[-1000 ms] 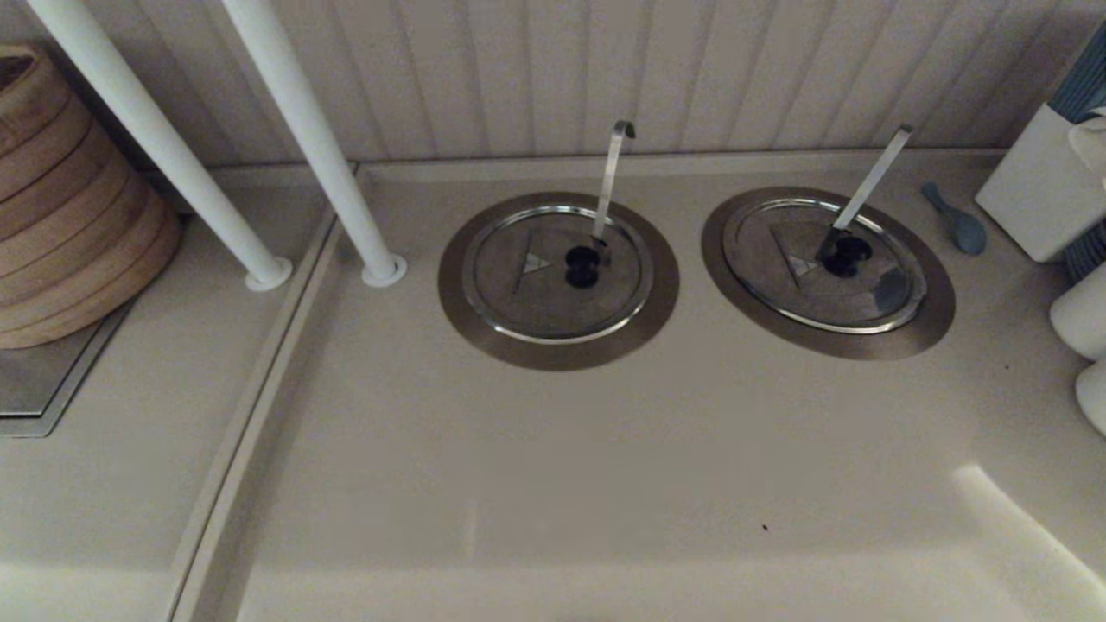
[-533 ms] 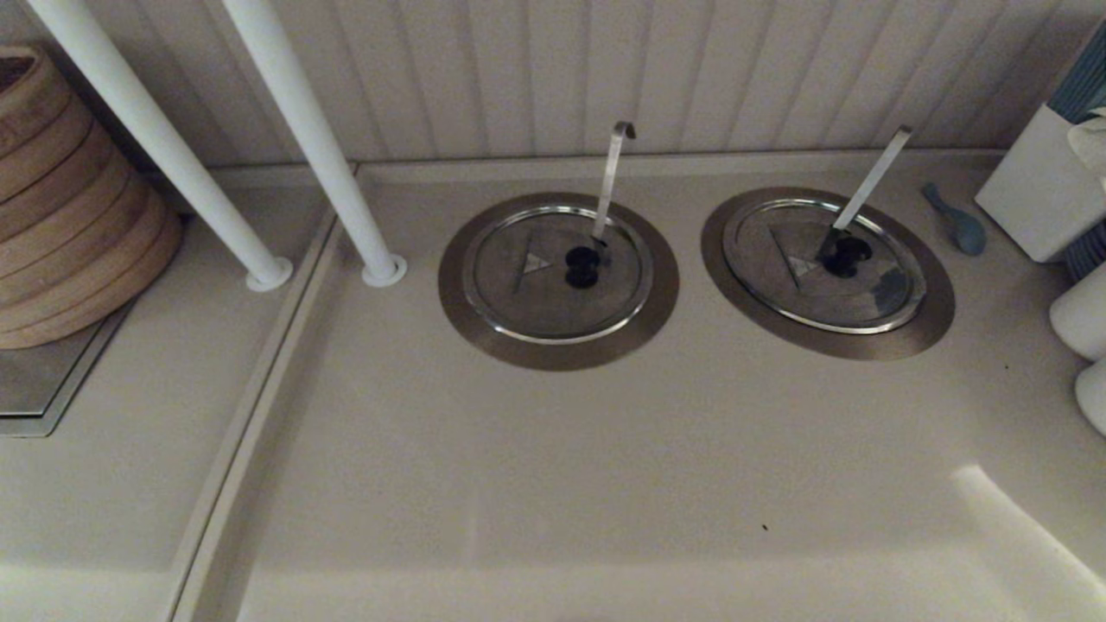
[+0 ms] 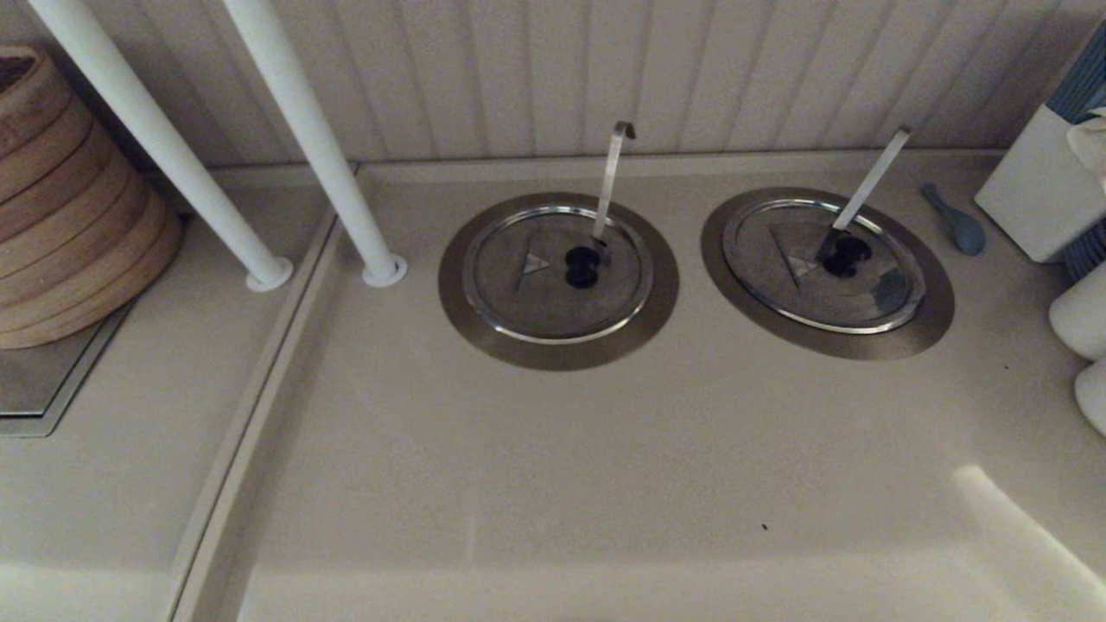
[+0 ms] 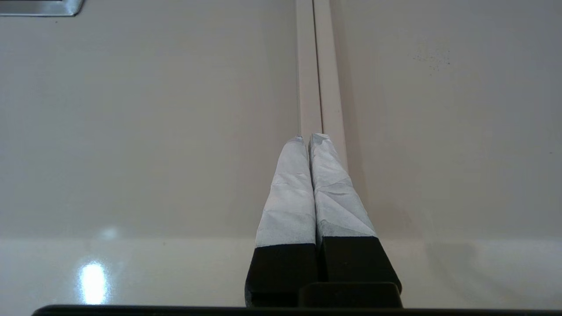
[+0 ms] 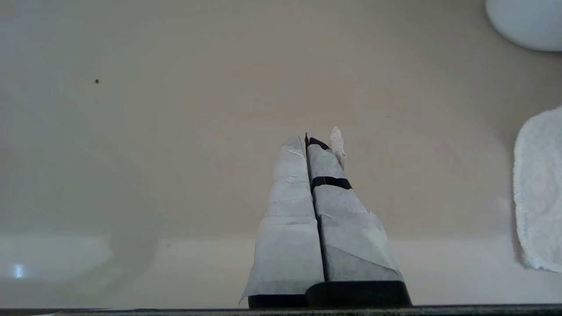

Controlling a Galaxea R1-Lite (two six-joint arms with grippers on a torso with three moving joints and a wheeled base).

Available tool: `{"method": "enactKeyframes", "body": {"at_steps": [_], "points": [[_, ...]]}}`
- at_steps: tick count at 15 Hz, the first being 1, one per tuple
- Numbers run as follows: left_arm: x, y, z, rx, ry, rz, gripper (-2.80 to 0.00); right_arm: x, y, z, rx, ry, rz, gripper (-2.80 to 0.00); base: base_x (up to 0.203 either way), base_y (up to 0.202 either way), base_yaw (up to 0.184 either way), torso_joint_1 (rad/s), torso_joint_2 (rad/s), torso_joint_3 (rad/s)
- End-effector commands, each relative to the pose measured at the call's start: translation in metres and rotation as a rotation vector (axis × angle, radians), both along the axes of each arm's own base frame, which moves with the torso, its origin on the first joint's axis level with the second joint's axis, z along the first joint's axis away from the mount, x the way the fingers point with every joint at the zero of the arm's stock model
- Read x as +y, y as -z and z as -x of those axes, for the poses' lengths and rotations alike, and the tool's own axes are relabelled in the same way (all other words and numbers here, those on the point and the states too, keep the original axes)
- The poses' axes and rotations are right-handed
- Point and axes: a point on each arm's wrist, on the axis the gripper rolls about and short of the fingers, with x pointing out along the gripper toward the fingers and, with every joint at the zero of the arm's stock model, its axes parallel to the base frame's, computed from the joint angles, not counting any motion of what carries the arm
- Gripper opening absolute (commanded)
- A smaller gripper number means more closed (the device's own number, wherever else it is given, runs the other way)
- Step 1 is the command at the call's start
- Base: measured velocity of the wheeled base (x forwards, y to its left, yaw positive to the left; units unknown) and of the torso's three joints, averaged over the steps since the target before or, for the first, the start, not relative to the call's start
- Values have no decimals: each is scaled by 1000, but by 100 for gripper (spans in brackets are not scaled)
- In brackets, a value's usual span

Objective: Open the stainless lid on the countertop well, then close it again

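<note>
The stainless lid [image 3: 821, 268] lies flat on the countertop well at the back right, its black knob [image 3: 847, 256] at the centre and a bluish-grey patch near its rim. A straight utensil handle [image 3: 873, 177] rises from its notch. The wide dull-steel collar [image 3: 937, 311] of the countertop well rings it. Neither arm shows in the head view. My left gripper [image 4: 308, 137] is shut and empty over a seam in the beige counter. My right gripper [image 5: 307, 140] is shut and empty over bare counter.
A twin lid [image 3: 553, 276] with a hook-ended handle [image 3: 615, 164] sits left of the task lid. Two white poles [image 3: 302, 138] and a bamboo steamer stack [image 3: 69, 216] stand at the left. A blue spoon [image 3: 955, 220], a white box [image 3: 1037, 186] and white cups [image 3: 1080, 320] crowd the right edge.
</note>
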Motion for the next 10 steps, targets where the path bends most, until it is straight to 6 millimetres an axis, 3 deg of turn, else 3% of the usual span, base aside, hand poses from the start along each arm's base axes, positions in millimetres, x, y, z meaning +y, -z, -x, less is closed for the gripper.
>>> {"method": "enactKeyframes", "body": {"at_steps": [1,10], "points": [[0,0,0,1,0,1,-280,0,0,0,2,6,0,-280,0,0,0,0,0,0],[0,0,0,1,-1,1,-280,0,1,0,20,11,-12,-280,0,0,0,0,0,0]]}}
